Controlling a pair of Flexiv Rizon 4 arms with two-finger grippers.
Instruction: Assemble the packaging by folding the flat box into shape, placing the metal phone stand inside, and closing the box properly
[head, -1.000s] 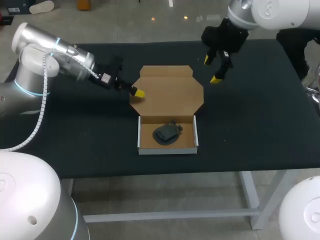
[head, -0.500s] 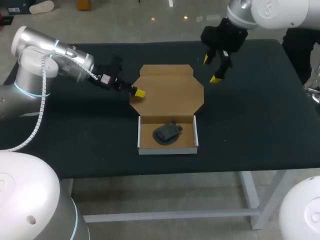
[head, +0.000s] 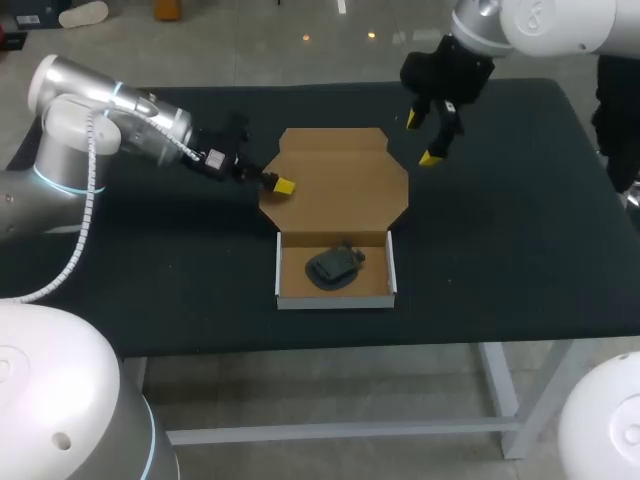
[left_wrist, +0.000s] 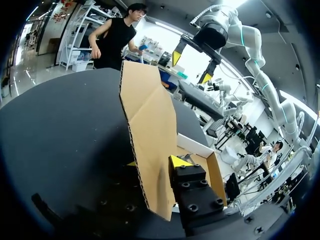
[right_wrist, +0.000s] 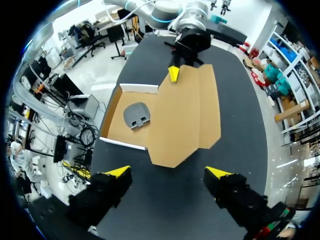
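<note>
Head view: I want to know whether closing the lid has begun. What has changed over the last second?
The left gripper, closing on the lid at its left edge, moved slightly toward the box's middle. The lid's far edge crept a little away from the box, as if starting to lift. The right gripper stayed open by the lid's far right corner. The box and the phone stand did not move.
</note>
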